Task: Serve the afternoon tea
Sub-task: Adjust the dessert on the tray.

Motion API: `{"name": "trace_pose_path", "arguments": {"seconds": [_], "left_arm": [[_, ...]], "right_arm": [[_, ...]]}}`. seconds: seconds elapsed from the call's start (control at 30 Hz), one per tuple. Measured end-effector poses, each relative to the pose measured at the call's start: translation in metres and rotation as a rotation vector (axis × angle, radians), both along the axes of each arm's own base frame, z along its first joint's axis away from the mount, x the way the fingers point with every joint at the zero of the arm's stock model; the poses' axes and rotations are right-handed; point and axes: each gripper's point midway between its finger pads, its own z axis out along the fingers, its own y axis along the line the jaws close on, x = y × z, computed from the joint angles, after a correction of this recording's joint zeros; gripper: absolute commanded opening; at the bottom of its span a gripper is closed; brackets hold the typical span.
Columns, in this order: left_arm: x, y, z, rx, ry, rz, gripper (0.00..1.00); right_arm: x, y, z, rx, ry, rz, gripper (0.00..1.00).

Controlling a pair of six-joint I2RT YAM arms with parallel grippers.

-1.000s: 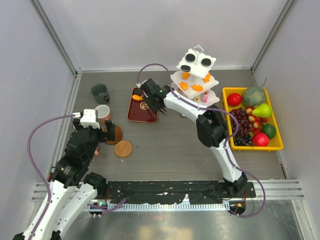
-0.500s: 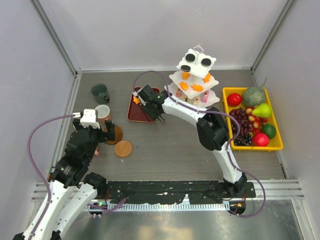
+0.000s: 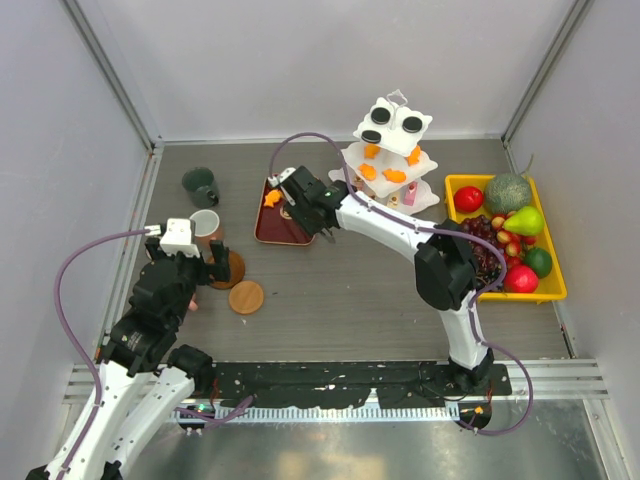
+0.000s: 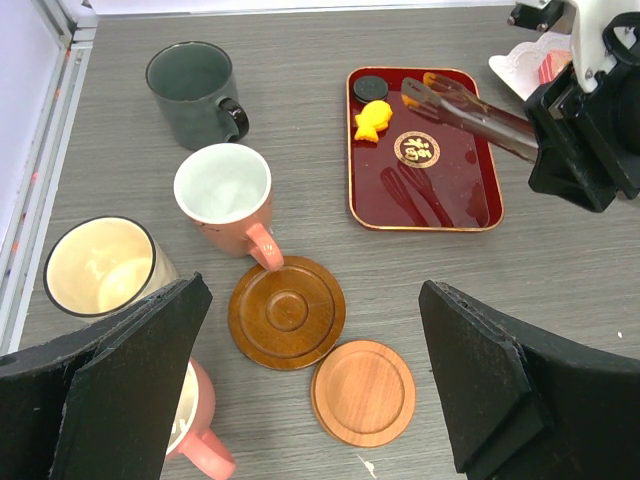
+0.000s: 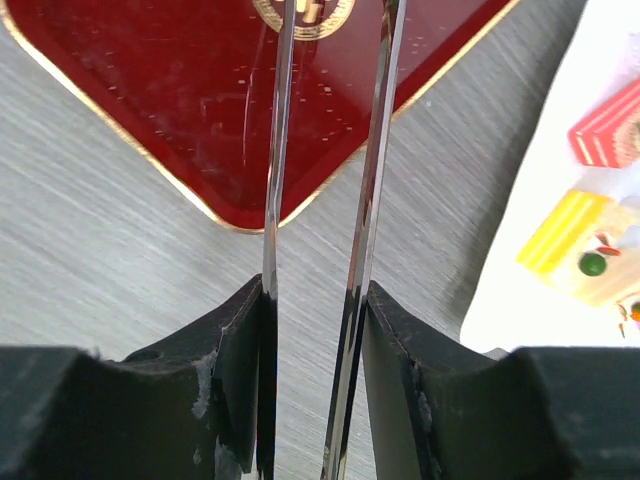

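Clamping slim metal tongs (image 4: 470, 107) in right end effector (image 5: 315, 300), holding left end effector (image 4: 315, 375) agape, probably needing gentle mid-body pinching of the light, slippery orange fish-shaped sweet (image 4: 371, 120).

Two slim robot arms, built of white shell segments joined by black cylindrical joints. The left arm (image 3: 150, 300) carries a small white box-shaped camera (image 3: 178, 236) at its wrist, and a purple cable (image 3: 60, 280) loops loosely beside it. The right arm (image 3: 385, 224) has a bulky black elbow joint (image 3: 443, 270), with a second purple cable (image 3: 305, 135) arching over its wrist. The left gripper (image 4: 315, 290) has broad, matte black, wedge-shaped fingers (image 4: 120, 385). The right gripper (image 5: 315, 290) has black fingers (image 5: 235, 340) with scuffed, whitish chipped edges.
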Motion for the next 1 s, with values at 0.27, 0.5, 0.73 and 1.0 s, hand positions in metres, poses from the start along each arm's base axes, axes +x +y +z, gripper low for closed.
{"name": "trace_pose_path", "arguments": {"seconds": [0.27, 0.5, 0.73, 1.0], "left_arm": [[0.000, 0.000, 0.000, 0.000, 0.000, 0.000, 0.99], [0.000, 0.000, -0.001, 0.001, 0.001, 0.000, 0.99], [0.000, 0.000, -0.001, 0.001, 0.002, 0.000, 0.99], [0.000, 0.000, -0.001, 0.001, 0.002, 0.000, 0.99]], "right_arm": [[0.036, -0.002, 0.017, 0.011, -0.086, -0.062, 0.45], [0.057, 0.009, 0.004, -0.001, -0.117, -0.056, 0.45], [0.056, 0.010, -0.024, -0.041, -0.078, -0.029, 0.44], [0.050, 0.014, -0.038, -0.033, -0.049, 0.014, 0.44]]}}
